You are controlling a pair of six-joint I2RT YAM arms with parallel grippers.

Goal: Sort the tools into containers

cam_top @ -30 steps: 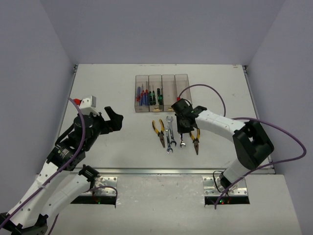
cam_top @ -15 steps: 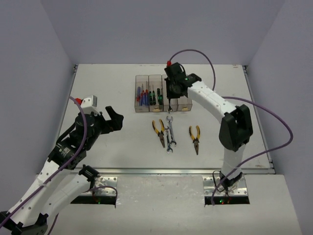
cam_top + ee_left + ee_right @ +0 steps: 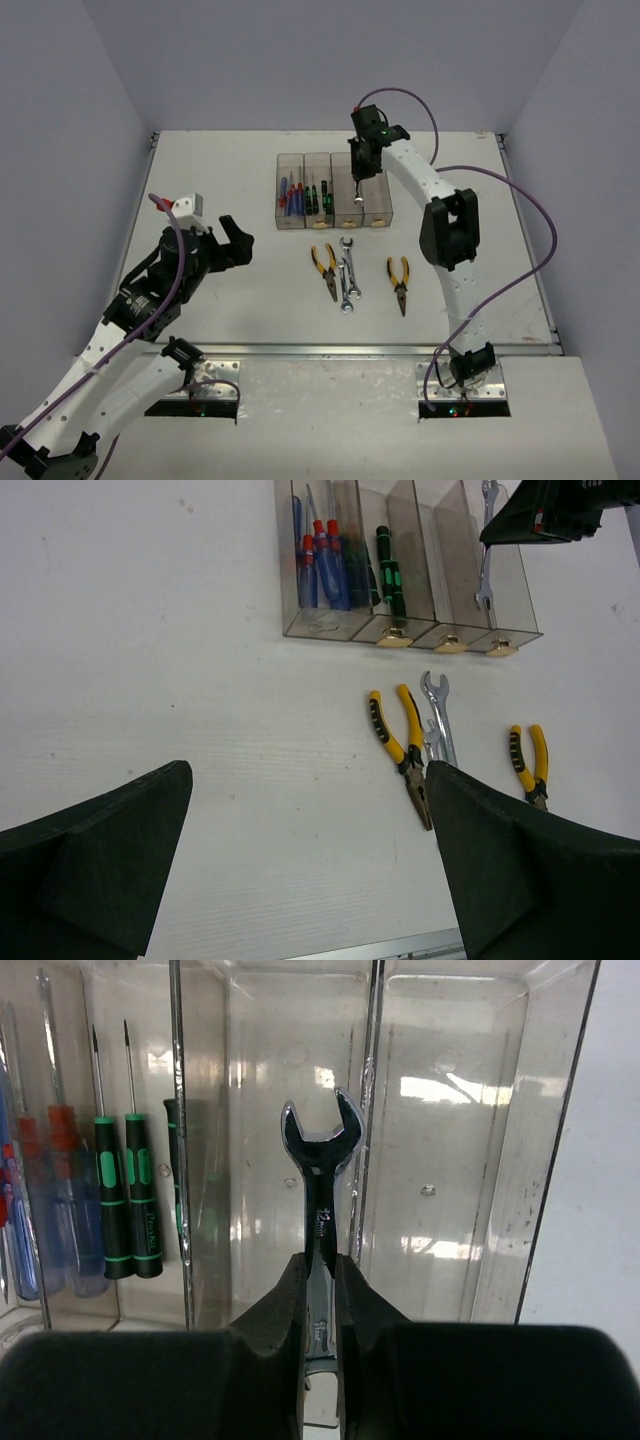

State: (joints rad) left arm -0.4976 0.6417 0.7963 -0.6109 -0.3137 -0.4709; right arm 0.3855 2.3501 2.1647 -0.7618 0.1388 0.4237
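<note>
Near: left gripper (image 3: pixel 235 243), jaws spread wide, empty. Mid-table (image 3: pixel 220 180): two pliers (image 3: pixel 325 270) and two wrenches (image 3: pixel 347 275) lie flat, one fewer than a second ago. Far: right gripper (image 3: pixel 320 1270), risen from the table, pinches a level wrench (image 3: pixel 318 1175) over the containers' (image 3: pixel 372 205) third compartment; its stamp is unreadable.

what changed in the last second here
The right arm, jaws shut on a wrench, lifted it from the table beside the right-side pliers and carried it away to the bins, where it hangs over one of the two empty ones. The left arm, jaws open, and the other tools stayed put.
</note>
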